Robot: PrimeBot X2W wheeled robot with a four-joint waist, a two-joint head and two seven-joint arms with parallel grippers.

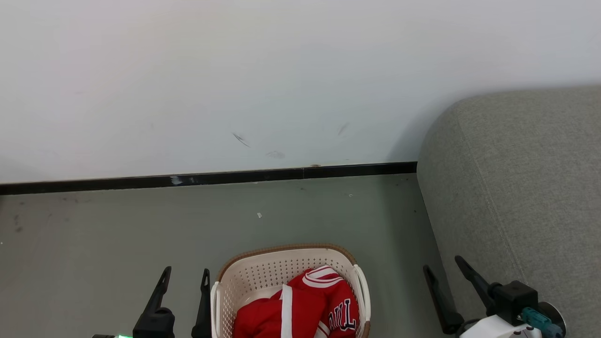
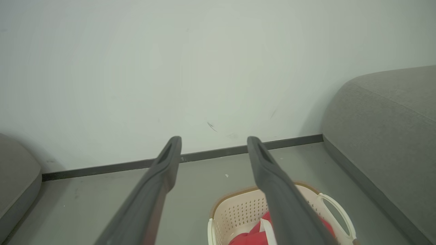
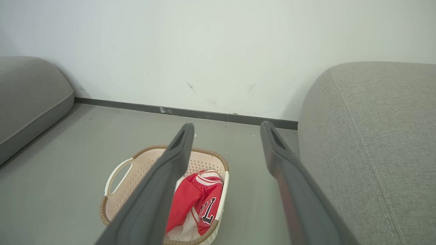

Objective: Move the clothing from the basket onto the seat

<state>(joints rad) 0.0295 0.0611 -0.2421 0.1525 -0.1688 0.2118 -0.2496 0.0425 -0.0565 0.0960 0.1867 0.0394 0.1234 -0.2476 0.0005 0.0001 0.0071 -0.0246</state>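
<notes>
Our left gripper (image 1: 186, 271) hangs with jaws apart and empty, just left of the basket (image 1: 263, 274) on the floor (image 1: 117, 225). The red clothing (image 1: 300, 305) lies inside the basket. Our right gripper (image 1: 442, 264), jaws also apart and empty, hovers beside the grey sofa (image 1: 516, 188).

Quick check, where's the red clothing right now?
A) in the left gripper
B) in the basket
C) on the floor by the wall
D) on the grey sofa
B: the red clothing lies bunched inside the basket, while the left gripper and right gripper flank it, both open and holding nothing.
</notes>
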